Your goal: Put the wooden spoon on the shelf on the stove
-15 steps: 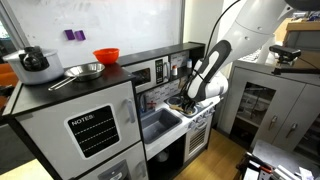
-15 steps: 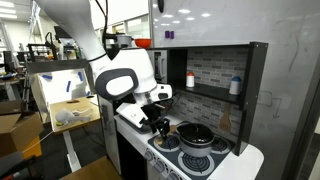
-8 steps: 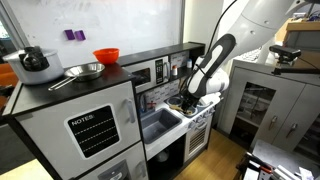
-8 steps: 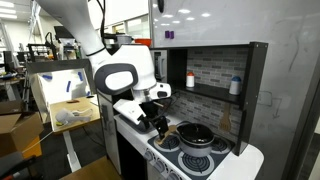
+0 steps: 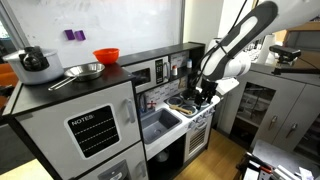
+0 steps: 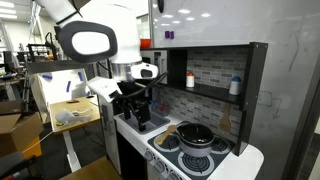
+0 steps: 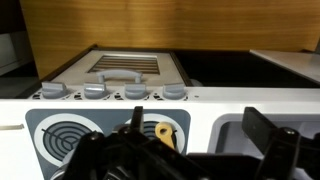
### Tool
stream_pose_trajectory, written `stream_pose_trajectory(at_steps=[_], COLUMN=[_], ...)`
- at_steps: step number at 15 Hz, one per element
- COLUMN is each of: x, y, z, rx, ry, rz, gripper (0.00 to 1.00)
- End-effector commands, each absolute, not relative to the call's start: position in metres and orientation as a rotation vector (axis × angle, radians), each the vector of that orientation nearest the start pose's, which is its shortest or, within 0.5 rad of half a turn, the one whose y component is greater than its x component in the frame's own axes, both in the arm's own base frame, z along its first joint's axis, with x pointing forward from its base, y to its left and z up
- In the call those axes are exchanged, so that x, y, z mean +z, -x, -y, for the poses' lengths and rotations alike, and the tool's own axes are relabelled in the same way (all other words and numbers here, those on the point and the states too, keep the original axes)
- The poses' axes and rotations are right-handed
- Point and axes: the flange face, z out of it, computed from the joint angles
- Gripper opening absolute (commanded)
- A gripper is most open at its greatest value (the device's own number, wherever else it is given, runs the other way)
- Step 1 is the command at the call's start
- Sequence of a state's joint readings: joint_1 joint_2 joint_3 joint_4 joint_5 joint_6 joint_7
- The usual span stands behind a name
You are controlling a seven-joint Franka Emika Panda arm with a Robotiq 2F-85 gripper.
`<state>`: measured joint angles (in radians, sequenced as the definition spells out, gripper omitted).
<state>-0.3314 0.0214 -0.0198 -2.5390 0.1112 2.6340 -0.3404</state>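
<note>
The main risk is past: the wooden spoon (image 7: pixel 165 133) shows only a pale end, low and centre in the wrist view, so a pinch there could let it pivot or slip on the way up. Its handle could also clip the black pan (image 6: pixel 196 135) or knock the bottles (image 6: pixel 235 86) on the shelf (image 6: pixel 215 96). The fingers (image 7: pixel 268 140) look spread wide and hold nothing. The spoon seems to lie flat on the stove (image 7: pixel 215 135), below and between them, nearer the frame-left one.
</note>
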Motion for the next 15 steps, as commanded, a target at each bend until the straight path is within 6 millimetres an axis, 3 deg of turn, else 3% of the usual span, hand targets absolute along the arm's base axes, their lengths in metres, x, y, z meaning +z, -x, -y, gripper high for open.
stream_pose_trajectory(at_steps=[1, 9, 10, 12, 15], x=[0.309, 0.418, 0.408, 0.425, 0.419], y=[-0.391, -0.317, -0.331, -0.318, -0.314], z=[0.146, 0.106, 0.11, 0.106, 0.105], rx=[-0.097, -0.076, -0.07, -0.096, -0.083], ry=[3.1, 3.13, 3.145, 3.136, 3.129], rz=[-0.173, -0.058, -0.084, -0.078, -0.077], gripper=[1.0, 1.0, 1.0, 1.0, 1.0])
